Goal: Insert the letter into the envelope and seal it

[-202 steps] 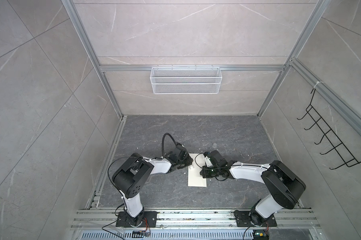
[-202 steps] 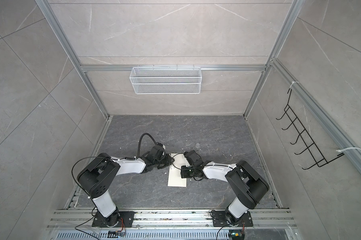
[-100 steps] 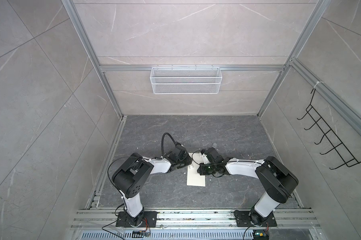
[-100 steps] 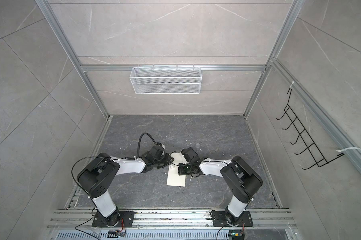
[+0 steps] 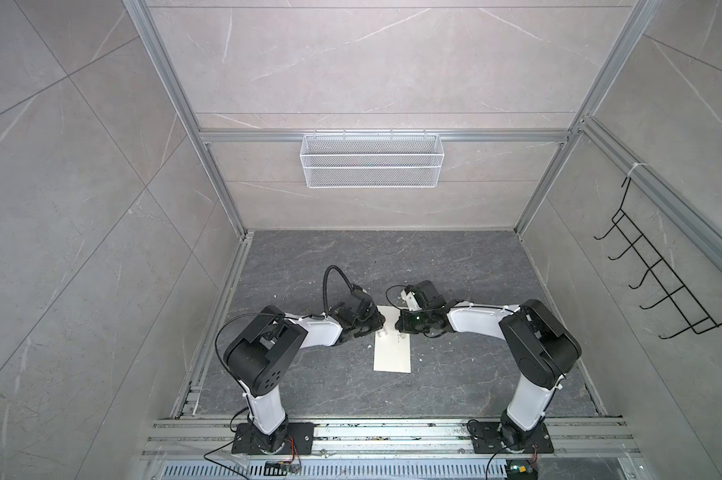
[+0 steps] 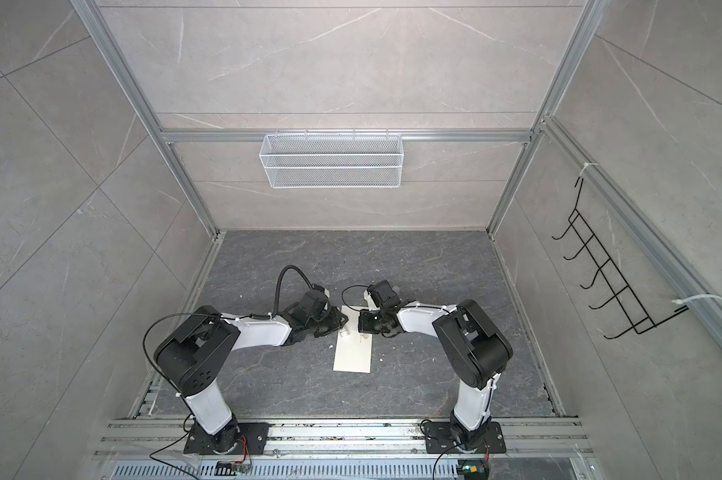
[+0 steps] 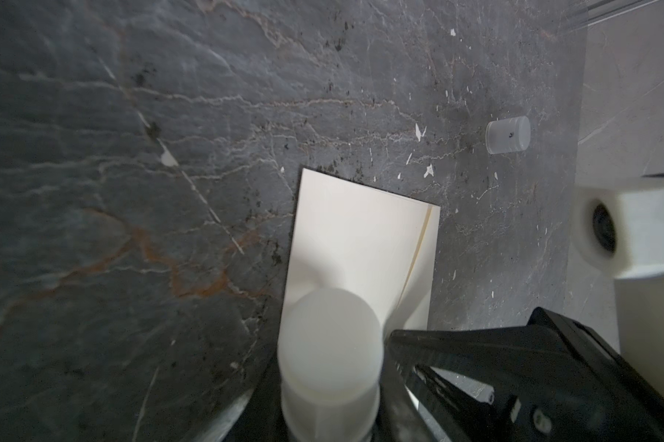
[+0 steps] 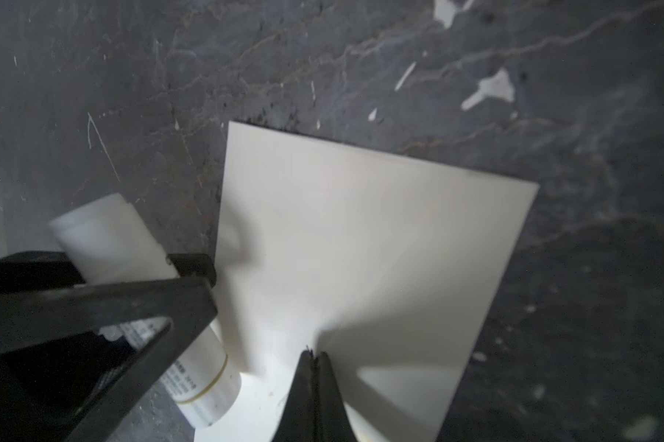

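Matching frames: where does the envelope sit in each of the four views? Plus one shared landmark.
In a top view: the envelope lies flat on the floor, lower half, just right of centre.
In a top view: same, just left of centre.
Left wrist: centre, beyond the white tube.
Right wrist: fills the middle.
Landmark: the white tube at the envelope's edge, tiny in both top views.
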